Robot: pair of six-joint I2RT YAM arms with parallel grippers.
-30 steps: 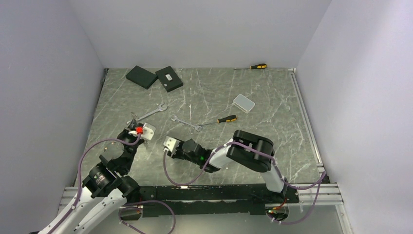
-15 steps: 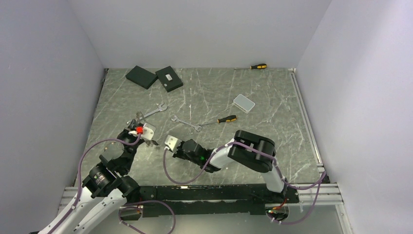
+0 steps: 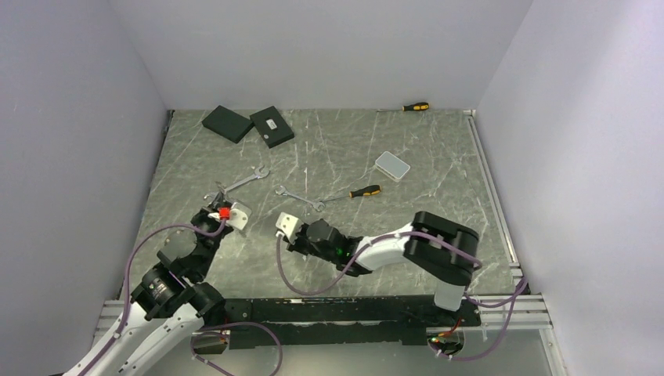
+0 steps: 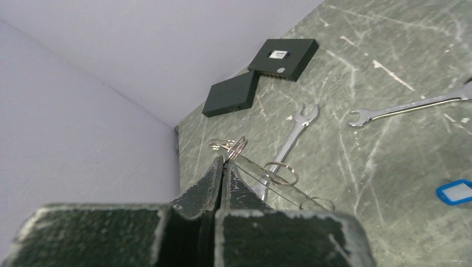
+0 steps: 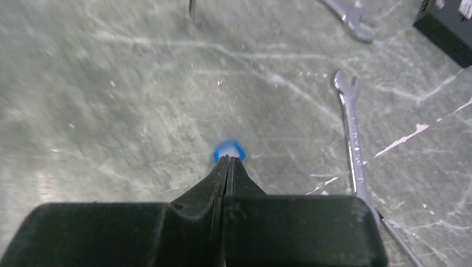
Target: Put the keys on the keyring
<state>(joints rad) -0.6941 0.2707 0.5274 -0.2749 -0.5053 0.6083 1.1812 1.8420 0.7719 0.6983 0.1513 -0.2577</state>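
My left gripper (image 4: 224, 161) is shut on the thin grey wire of the keyring (image 4: 236, 149), whose small loops trail over the table to its right. In the top view this gripper (image 3: 219, 200) sits at the left. A silver spanner (image 4: 290, 138) (image 3: 243, 180) lies just beyond the wire. The other spanner (image 4: 412, 104) (image 5: 352, 135) (image 3: 301, 198) lies further right. My right gripper (image 5: 229, 158) (image 3: 282, 218) is shut, with a small blue tag (image 5: 229, 149) (image 4: 454, 192) sticking out at its tips.
Two black boxes (image 3: 227, 123) (image 3: 272, 125) sit at the back left. A yellow-and-black screwdriver (image 3: 363, 191) lies right of the spanners, a pale flat box (image 3: 391, 165) lies behind it, and a second screwdriver (image 3: 415, 106) rests at the back wall.
My right gripper has closed and moved a little right and away from the near edge, and its elbow has swung right. The left gripper stays shut in almost the same place.
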